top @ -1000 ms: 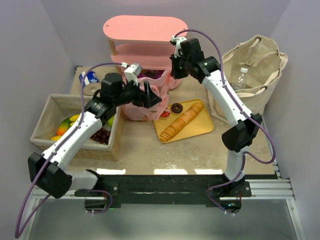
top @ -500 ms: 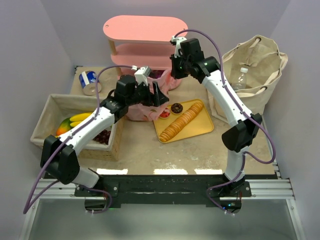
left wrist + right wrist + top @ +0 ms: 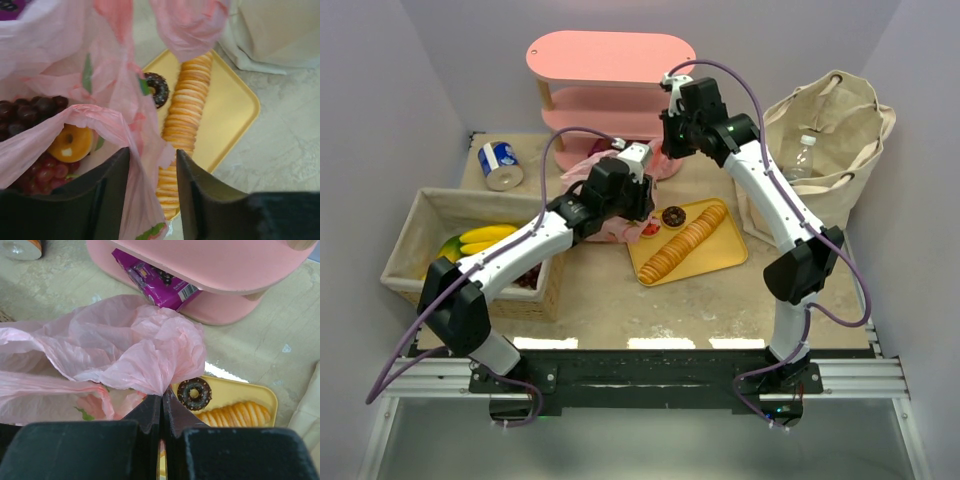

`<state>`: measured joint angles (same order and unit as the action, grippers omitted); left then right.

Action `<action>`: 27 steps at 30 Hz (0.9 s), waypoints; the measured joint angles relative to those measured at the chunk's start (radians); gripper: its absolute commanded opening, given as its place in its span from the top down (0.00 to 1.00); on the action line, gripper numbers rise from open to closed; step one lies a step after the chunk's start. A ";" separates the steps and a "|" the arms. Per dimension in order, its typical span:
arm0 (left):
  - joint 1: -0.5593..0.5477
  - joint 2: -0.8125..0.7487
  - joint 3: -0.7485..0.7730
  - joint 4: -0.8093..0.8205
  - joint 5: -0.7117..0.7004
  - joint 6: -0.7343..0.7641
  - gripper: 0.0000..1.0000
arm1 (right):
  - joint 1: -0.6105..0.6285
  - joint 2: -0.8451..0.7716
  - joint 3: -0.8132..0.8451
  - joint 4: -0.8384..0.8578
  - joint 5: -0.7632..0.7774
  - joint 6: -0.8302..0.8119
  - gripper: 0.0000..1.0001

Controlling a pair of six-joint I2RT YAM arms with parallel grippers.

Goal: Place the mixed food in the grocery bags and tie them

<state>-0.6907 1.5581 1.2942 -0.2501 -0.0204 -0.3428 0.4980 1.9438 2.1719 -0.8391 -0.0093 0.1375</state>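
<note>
In the right wrist view, a gathered edge of the thin translucent pink plastic bag [image 3: 125,345] is held pinched between the pressed-together fingers of the right gripper [image 3: 161,407]. The bag is set near the middle of the tabletop's far edge, just beside the yellow rectangular tray [image 3: 235,110], with a round orange fruit [image 3: 71,142] and dark grapes [image 3: 30,112] seen inside. The left gripper [image 3: 152,157] is closing, a fold of the film lying between its fingers. The large beige canvas bag [image 3: 840,120] is stood at the far right corner, with a clear water bottle [image 3: 802,158] contained in it.
</note>
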 measured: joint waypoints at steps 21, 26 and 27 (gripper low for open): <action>0.016 -0.404 0.047 0.020 -0.544 0.125 1.00 | 0.001 -0.371 -0.311 0.298 0.069 -0.095 1.00; 0.021 -0.528 0.047 0.097 -0.596 0.151 1.00 | 0.001 -0.535 -0.378 0.438 0.095 -0.101 1.00; 0.021 -0.543 0.047 0.112 -0.594 0.163 1.00 | 0.001 -0.558 -0.378 0.455 0.097 -0.101 1.00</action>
<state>-0.6697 1.0149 1.3407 -0.1379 -0.6144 -0.1802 0.4988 1.3857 1.7939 -0.3840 0.0872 0.0368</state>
